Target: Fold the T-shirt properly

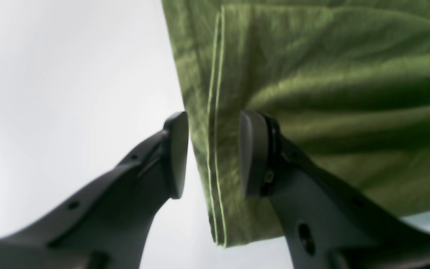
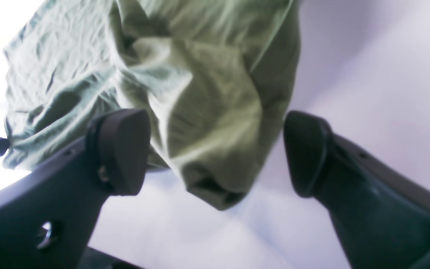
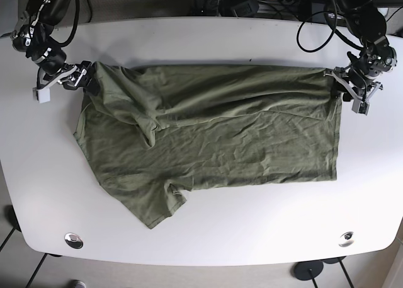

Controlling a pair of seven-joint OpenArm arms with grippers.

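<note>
The green T-shirt (image 3: 208, 133) lies spread across the white table (image 3: 208, 237), one sleeve trailing toward the near edge. At its far corners, the right gripper (image 2: 215, 153) on the left straddles bunched cloth, jaws wide apart; the left gripper (image 1: 213, 153) on the right brackets the hem, jaws apart. Judged: gripping stage; next, both must close before lifting the far edge.

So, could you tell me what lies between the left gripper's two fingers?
The T-shirt's stitched hem edge runs between the left gripper's open fingers, seen in the left wrist view.
</note>
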